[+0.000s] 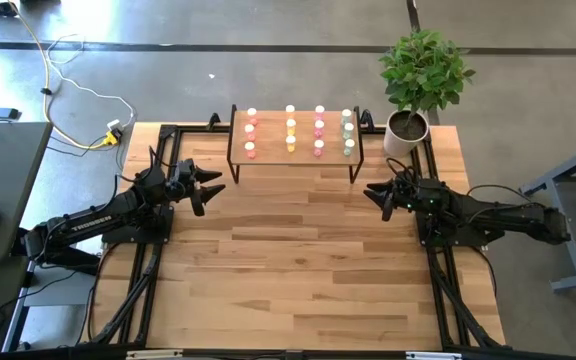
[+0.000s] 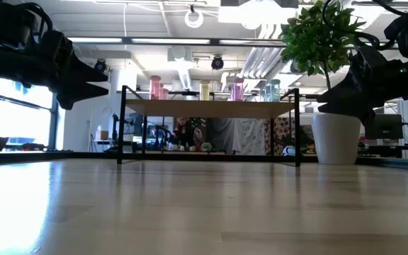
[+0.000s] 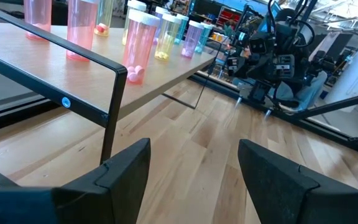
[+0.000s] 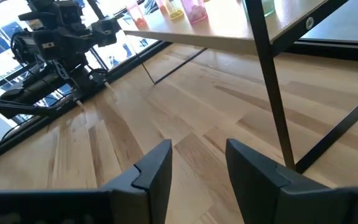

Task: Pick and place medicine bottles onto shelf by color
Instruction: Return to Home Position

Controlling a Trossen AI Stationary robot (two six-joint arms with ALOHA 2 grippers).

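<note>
1. Table [image 1: 298,270]: no bottles are seen lying on it (sorting is judged done). Little can be lost here unless something rolls down from above.
2. Shelf [image 1: 270,135]: stood at the table's far edge, between the two arms. Its thin legs could be clipped by a wide swing, and the whole top would be shaken.
3. Plant [image 1: 423,70]: placed at the far corner, near the right arm. Leaves could be brushed if that arm is swung outward.
4. Left gripper [image 1: 213,193]: held off the shelf's left end, fingers spread, nothing between them. An inward turn would be the risk.
5. Right gripper [image 1: 375,200]: likewise parted and empty, near the shelf's right front leg.
6. Bottles [image 1: 319,129]: twelve are set upright on the shelf in four colour columns. They are tall and narrow, so several could be toppled by one jolt.
</note>
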